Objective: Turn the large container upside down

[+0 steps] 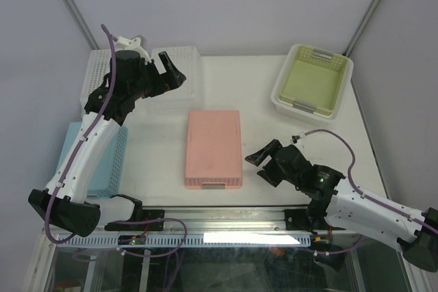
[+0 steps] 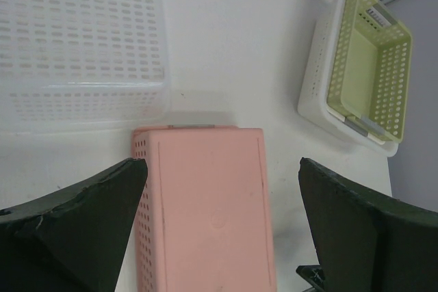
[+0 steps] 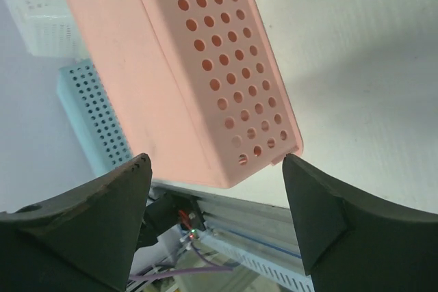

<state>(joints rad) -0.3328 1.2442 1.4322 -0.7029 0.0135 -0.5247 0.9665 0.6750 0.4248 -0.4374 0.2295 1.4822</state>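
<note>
Two end effectors raised off the table point(image 1: 274, 135), both empty

From the top view: left end effector point(image 1: 174, 72) spread wide, poised over the right part of the large container point(image 1: 186, 66). Right end effector point(image 1: 262, 162) also spread, low and just right of the pink basket point(image 1: 213, 148), aimed at its near right side, apart from it. Large container at the far left corner of the table, pale and perforated, with much of it hidden behind the left arm. Yellow-green basket point(image 1: 313, 80) nested in a white tub point(image 1: 280, 104) at the far right corner. Light blue basket point(image 1: 102, 162) at the near left, partly under the arm.

From the left wrist view: large container point(image 2: 82, 46) clear of the arm, with grid face and perforated near wall both plain. No strip of table between it and the far end of the pink basket point(image 2: 212, 203). Base up or rim up, cannot tell. Black fingers point(image 2: 82, 223) far apart at the lower corners.

From the right wrist view only: holed side wall of the pink basket point(image 3: 178, 59), its smooth solid face upward. Beyond it the light blue basket point(image 3: 96, 114) and one corner of the large container point(image 3: 41, 11). Dark fingers point(image 3: 89, 217) parted, with nothing between them
</note>
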